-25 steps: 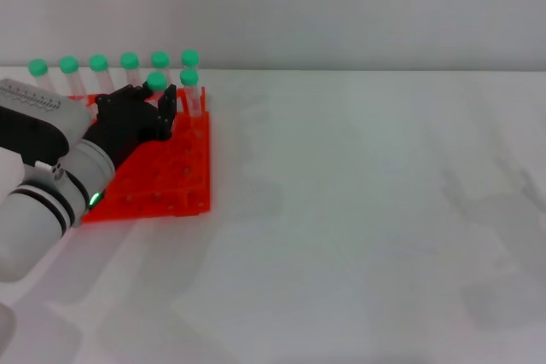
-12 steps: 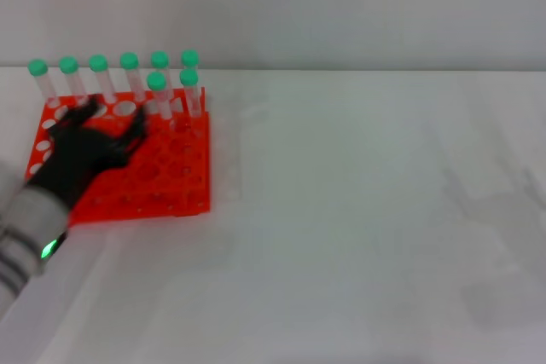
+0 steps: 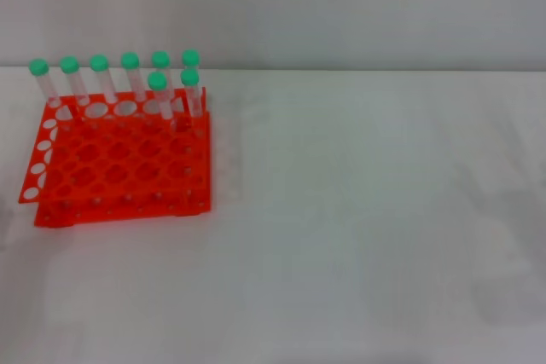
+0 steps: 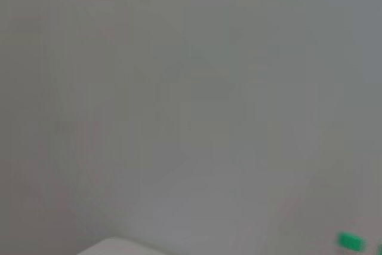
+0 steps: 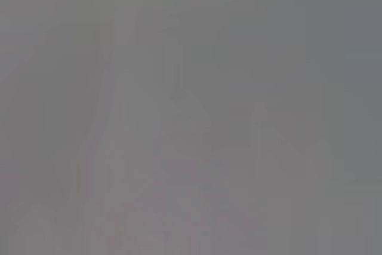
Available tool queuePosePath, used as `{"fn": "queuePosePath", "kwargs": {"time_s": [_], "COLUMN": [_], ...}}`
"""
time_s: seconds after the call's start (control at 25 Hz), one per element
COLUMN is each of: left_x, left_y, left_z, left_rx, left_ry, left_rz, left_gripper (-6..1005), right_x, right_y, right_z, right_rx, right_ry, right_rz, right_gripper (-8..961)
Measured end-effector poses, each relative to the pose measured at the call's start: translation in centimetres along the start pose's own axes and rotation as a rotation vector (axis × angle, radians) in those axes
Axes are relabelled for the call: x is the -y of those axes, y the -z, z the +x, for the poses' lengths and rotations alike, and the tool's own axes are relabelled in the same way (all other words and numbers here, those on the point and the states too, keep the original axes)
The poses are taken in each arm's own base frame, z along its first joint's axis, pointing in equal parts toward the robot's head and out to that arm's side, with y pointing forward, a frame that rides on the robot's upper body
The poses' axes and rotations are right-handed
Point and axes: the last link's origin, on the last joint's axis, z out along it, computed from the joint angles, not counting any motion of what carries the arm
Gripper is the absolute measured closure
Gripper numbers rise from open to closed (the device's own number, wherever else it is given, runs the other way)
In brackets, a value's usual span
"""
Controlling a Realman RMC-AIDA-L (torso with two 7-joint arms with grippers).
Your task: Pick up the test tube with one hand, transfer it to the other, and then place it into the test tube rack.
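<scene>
Clear tubes [image 3: 157, 91] with green caps stand upright in the orange rack [image 3: 119, 162], eight along its far rows. Neither pincer shows, so grip state cannot be told

- Left arm: not visible in the head view; no part of the arm, wrist or gripper enters that picture.
- Left gripper: its own wrist view shows none of its fingers, so their state cannot be determined.
- Right arm: not visible in the head view either; no arm, wrist or gripper appears on that side.
- Right gripper: its own wrist view shows no fingers and no part of the arm; state cannot be determined.
- Neither gripper is seen touching or holding anything in any of the three views.
</scene>
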Motion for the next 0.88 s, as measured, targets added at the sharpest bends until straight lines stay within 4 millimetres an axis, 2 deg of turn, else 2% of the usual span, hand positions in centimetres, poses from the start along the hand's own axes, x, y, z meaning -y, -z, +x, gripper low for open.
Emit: {"fn": "queuePosePath", "kwargs": {"time_s": [0.16, 0.32, 0.88], "left_x": [1.2, 1.3, -0.2], "left_y": [1.0, 1.2, -1.0], "left_z": [0.1, 0.1, 1.7], "left_rx": [-0.014, -0.016, -0.105], "left_ry": [0.029, 0.025, 0.043], "left_rz": [0.052, 0.055, 0.009], "left_gripper": [172, 175, 180], "right_x": [0.7, 1.0, 1.3], "right_y": [0.0, -0.3, -1.2], "right_z": [-0.2, -0.5, -0.5], "right_rx": [0.013, 0.027, 0.016], "right_ry": [-0.004, -0.008, -0.014], "right_rz": [0.039, 0.061, 0.088], "right_gripper": [83, 83, 83]}}
